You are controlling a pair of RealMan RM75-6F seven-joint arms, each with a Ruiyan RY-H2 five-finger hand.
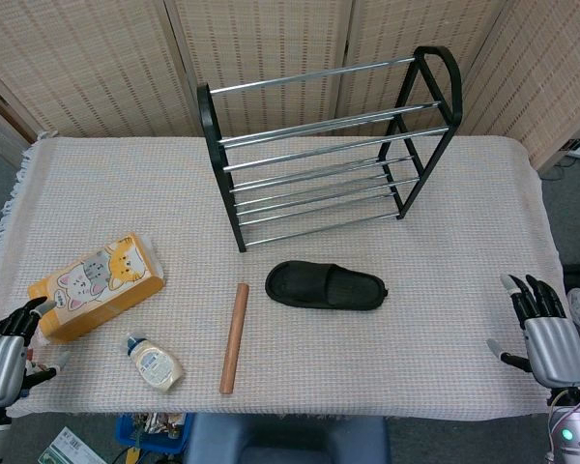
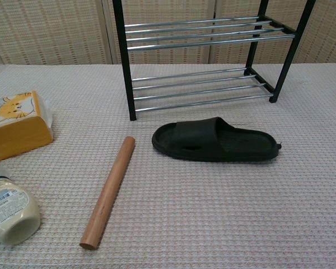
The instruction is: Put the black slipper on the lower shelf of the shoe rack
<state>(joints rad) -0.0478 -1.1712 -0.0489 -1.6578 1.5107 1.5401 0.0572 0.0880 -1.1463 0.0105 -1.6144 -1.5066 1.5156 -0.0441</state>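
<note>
The black slipper (image 1: pixel 326 286) is lying flat on the cloth-covered table (image 1: pixel 464 329), sole down, just near of the shoe rack (image 1: pixel 329 145) and a little right of centre. Its open toe end is pointing left and its open heel is pointing right, so its long side is running roughly parallel to the rack's rails. It is sitting apart from the rack, touching nothing but the cloth.

Neither hand is reaching for it. The right hand (image 1: pixel 546 333) is hovering at the near right edge of the table with its fingers spread and nothing in them, well apart from the slipper. The left hand (image 1: pixel 5 353) is waiting at the near left corner, beside the orange tissue box (image 1: pixel 97 285); its fingers are partly curled, holding nothing.

The slipper is looking like moulded foam or rubber: probably light, flexible rather than stiff, not fragile, with a matte surface that should be giving decent grip. The upper band over the toe half is likely the best hold, with fingers sliding in from the open heel side and the thumb on top. A pinch across the sole edges at mid-length would probably also be working, though the sole may be bending.

The lower shelf (image 2: pixel 201 89) is standing open toward the slipper, its 3 or so rails bare.

A wooden rod (image 1: pixel 234 338) and a small bottle (image 1: pixel 155 363) are lying to the left, clear of the path.
</note>
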